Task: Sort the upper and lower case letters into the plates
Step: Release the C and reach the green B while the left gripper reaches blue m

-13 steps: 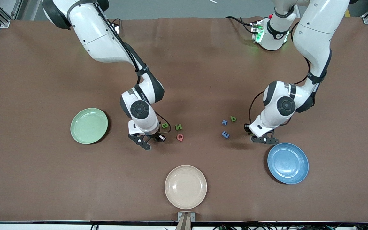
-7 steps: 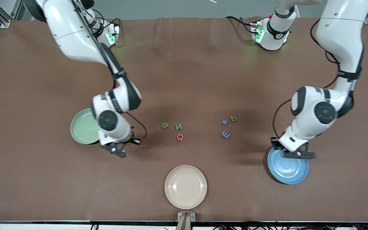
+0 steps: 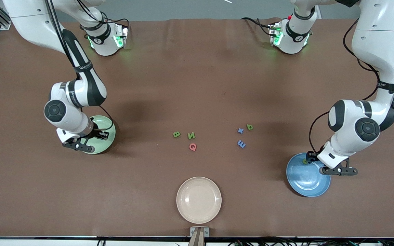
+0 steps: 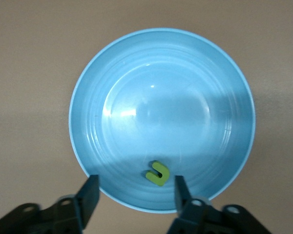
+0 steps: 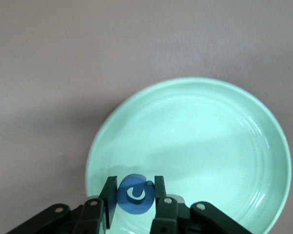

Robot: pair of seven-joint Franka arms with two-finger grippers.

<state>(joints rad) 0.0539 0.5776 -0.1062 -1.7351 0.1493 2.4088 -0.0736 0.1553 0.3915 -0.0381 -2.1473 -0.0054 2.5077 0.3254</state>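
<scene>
My left gripper [image 3: 339, 170] hangs open over the blue plate [image 3: 306, 181], on the side toward the left arm's end of the table. A small green letter [image 4: 157, 173] lies loose in the blue plate [image 4: 161, 97], between the spread fingers of the left gripper [image 4: 135, 195]; it also shows as a green letter [image 3: 305, 161] at the plate's rim. My right gripper [image 5: 135, 191] is shut on a round blue letter [image 5: 132, 205] above the mint green plate [image 5: 210, 136]. That right gripper [image 3: 79, 146] covers part of the green plate [image 3: 107, 136].
Mid-table lie a green B [image 3: 176, 134], green N [image 3: 191, 135] and red Q [image 3: 192, 147]. Toward the left arm's end sit a blue x [image 3: 240, 130], a green letter [image 3: 249, 127] and a blue E [image 3: 241, 144]. A beige plate [image 3: 199, 200] sits nearest the camera.
Both arms swung outward from the middle letters to their plates. The left gripper opened and the green letter now lies in the blue plate. The right gripper still holds the blue letter.
</scene>
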